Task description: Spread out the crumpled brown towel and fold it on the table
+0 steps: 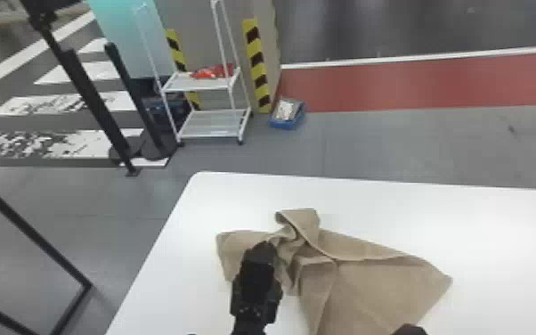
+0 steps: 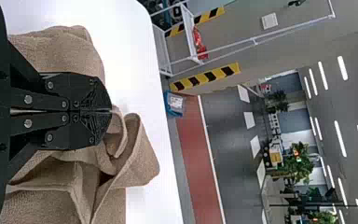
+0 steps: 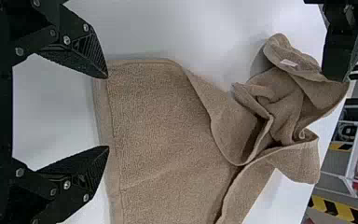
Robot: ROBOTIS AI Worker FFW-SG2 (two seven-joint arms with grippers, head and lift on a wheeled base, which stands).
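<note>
The brown towel (image 1: 365, 285) lies off-centre on the white desk (image 1: 200, 200), half opened: a flatter panel runs toward three and five o'clock, while the crumple sits at ten to eleven, where a twisted flap (image 1: 305, 222) doubles over. A small white label (image 3: 289, 63) shows on a raised loop of that bunched part.

The left gripper (image 2: 111, 112) is at the towel's ten o'clock, its fingers closed, seemingly on a pinch of cloth, since the loop rises to their tips. That placing probably anchors the knotted side so that the layers can be drawn apart. The right gripper (image 3: 107, 112) is at about five o'clock with its fingers open and the near hem (image 3: 112, 140) between their tips, well placed to take the edge; whether they touch it I cannot tell.

What hinders the spreading is mostly the towel itself: the flap overlaps the inner folds, and the left arm (image 1: 253, 289) covers part of the crumple. A pull from five o'clock alone could tighten the twist.

Past the desk, a white cart (image 1: 209, 84) with a red item (image 1: 213, 71) stands at eleven o'clock, a blue bin (image 1: 287, 116) near twelve, and dark posts (image 1: 93, 98) toward ten, all beyond the work.
</note>
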